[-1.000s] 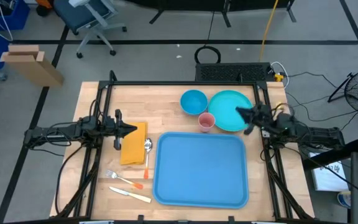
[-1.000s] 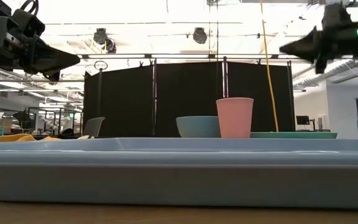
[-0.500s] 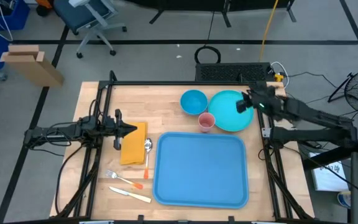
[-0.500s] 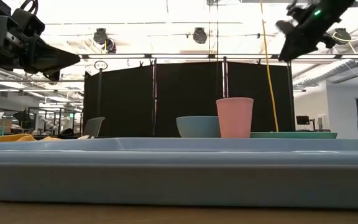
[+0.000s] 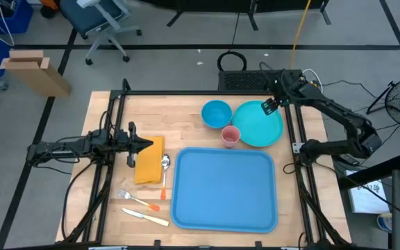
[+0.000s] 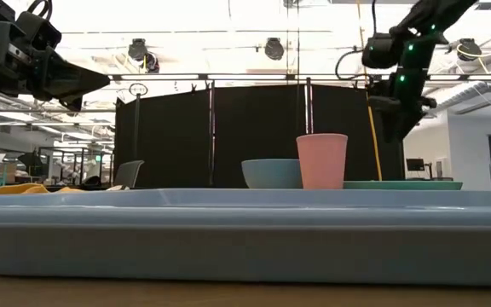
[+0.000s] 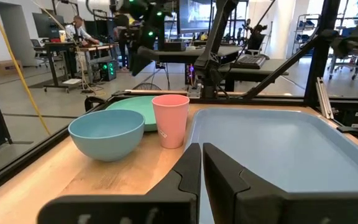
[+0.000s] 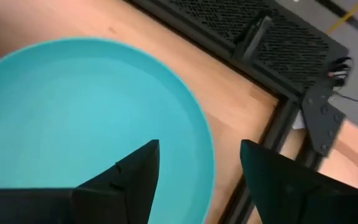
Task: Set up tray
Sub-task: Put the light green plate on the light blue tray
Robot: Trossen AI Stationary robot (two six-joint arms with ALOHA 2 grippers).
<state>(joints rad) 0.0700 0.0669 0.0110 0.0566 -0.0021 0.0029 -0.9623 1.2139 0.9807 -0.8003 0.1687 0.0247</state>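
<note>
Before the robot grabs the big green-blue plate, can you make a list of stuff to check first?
1. Right gripper open: ok. Its fingers are spread in the right wrist view.
2. Right gripper lined up with the plate: ok. It hangs over the plate's far rim, and the rim runs between the fingers.
3. Gripper low enough to pinch: not ok. In the low view it hangs above the plate.
4. Tray has room: ok. Nothing lies on it.
5. Pink cup in the way: cannot tell. It stands right by the plate's edge.
6. Left gripper out of the way: ok. It waits over the yellow napkin.
</note>
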